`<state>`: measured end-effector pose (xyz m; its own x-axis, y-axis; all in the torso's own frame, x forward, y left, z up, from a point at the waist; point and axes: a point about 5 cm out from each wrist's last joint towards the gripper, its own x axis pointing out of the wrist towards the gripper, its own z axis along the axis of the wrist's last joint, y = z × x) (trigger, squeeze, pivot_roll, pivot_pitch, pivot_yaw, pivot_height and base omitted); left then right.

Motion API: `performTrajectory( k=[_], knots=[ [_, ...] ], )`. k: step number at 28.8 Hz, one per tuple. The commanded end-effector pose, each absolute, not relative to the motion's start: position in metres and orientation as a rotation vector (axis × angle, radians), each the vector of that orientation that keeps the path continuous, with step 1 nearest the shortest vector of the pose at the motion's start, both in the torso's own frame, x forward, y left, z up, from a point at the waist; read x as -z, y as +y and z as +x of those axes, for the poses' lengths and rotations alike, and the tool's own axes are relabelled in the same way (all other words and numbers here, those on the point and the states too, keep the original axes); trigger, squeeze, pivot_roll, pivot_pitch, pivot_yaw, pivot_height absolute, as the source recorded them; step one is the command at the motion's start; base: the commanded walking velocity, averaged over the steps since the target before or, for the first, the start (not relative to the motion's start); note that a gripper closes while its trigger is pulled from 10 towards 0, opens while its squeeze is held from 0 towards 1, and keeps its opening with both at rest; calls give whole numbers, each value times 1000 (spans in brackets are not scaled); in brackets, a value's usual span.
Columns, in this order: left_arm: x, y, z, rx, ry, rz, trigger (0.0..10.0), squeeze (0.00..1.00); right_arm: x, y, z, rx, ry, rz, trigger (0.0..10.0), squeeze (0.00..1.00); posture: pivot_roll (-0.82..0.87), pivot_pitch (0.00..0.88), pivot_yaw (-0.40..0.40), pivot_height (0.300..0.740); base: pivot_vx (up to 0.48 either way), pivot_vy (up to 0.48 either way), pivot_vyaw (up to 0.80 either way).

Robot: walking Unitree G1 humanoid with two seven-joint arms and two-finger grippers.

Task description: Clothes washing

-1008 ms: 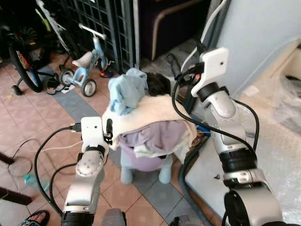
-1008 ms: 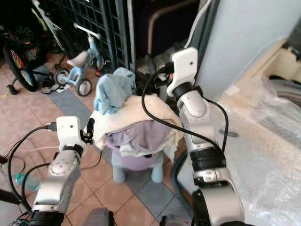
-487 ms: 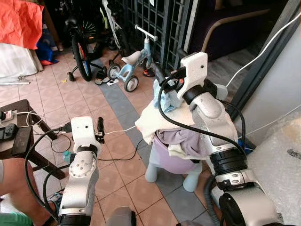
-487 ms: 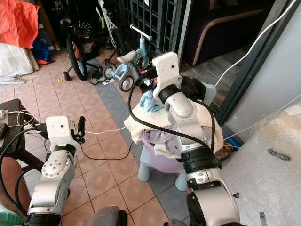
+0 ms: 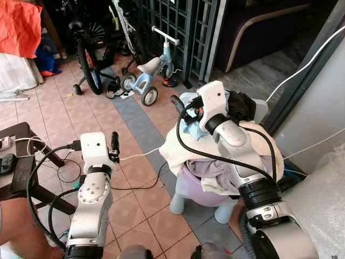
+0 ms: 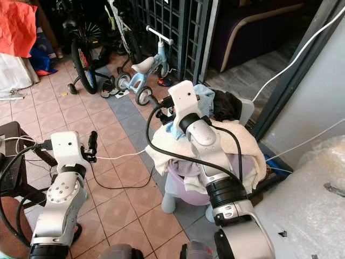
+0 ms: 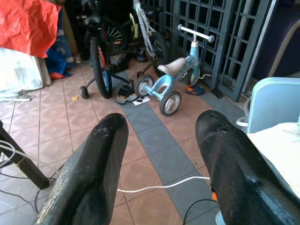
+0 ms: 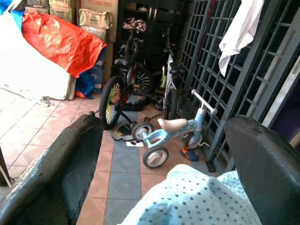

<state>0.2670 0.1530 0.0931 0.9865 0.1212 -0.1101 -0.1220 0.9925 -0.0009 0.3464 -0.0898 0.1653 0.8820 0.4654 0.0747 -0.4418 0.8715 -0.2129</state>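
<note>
Right claw [image 8: 164, 154], fingers apart, over blue dotted cloth [image 8: 197, 199] at frame centre. Left claw [image 7: 161, 154] apart (idle). Risk: pile [image 5: 237, 145] toppling off stool [image 5: 202, 191].

text: none legible | labels: none | numbers: none

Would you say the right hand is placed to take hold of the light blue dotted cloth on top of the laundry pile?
Probably yes. The right hand is open and hovers just above the blue dotted cloth, which lies uncovered on top of the pile, with nothing between the fingers and the fabric.
</note>
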Motion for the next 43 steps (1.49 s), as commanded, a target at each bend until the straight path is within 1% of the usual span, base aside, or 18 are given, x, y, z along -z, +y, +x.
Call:
performTrajectory(
  k=[1, 5, 8, 9, 10, 11, 12, 13, 20, 21, 24, 29, 31, 35, 43],
  knots=[
    [-94, 151, 268, -110, 106, -10, 10000, 0, -171, -90, 348, -454, -144, -202, 10000, 0, 15, 40, 20, 740, 0, 0, 0],
    [-93, 151, 267, -116, 115, -7, 10000, 0, -170, -90, 347, -428, -148, -221, 10000, 0, 16, 42, 18, 740, 0, 0, 0],
    [-93, 151, 267, -119, 117, -7, 10000, 0, -161, -90, 348, -407, -97, -242, 10000, 0, 18, 46, 17, 740, 0, 0, 0],
    [-93, 151, 268, -121, 118, -7, 10000, 0, -156, -89, 347, -414, -67, -241, 7451, 0, 18, 52, 15, 740, 0, 0, 0],
    [-93, 151, 268, -123, 120, -6, 10000, 0, -152, -87, 347, -420, -40, -236, 4471, 0, 18, 57, 15, 740, 0, 0, 0],
    [-93, 151, 269, -125, 120, -7, 10000, 0, -144, -85, 346, -429, 18, -248, 1765, 0, 19, 59, 15, 740, 0, 0, 0],
    [-93, 151, 269, -125, 120, -7, 10000, 0, -144, -85, 346, -429, 18, -248, 1765, 0, 19, 59, 15, 740, 0, 0, 0],
    [-93, 151, 269, -126, 120, -7, 10000, 0, -140, -85, 345, -429, 35, -253, 0, 0, 20, 55, 12, 740, 0, 0, 0],
    [-92, 153, 267, -148, 131, -9, 10000, 0, -117, -94, 347, -345, 146, -360, 0, 0, 29, 58, 9, 740, 0, 0, 0],
    [-92, 153, 267, -150, 132, -10, 10000, 0, -116, -95, 347, -342, 151, -365, 0, 0, 29, 58, 9, 740, 0, 0, 0],
    [-92, 152, 267, -146, 133, -9, 10000, 0, -111, -100, 347, -327, 159, -479, 0, 0, 28, 57, 7, 740, 0, 0, 0],
    [-92, 151, 267, -142, 135, -8, 10000, 0, -106, -106, 348, -298, 166, -542, 0, 0, 26, 57, 7, 740, 0, 0, 0],
    [-92, 151, 267, -141, 136, -8, 10000, 0, -102, -111, 347, -293, 176, -606, 0, 0, 26, 57, 7, 740, 0, 0, 0],
    [-92, 151, 267, -139, 138, -8, 10000, 0, -97, -113, 346, -293, 197, -607, 0, 0, 25, 59, 8, 740, 0, 0, 0],
    [-91, 150, 267, -135, 142, -7, 10000, 0, -85, -110, 341, -358, 243, -608, 0, 0, 26, 60, 7, 740, 0, 0, 0]
  ],
)
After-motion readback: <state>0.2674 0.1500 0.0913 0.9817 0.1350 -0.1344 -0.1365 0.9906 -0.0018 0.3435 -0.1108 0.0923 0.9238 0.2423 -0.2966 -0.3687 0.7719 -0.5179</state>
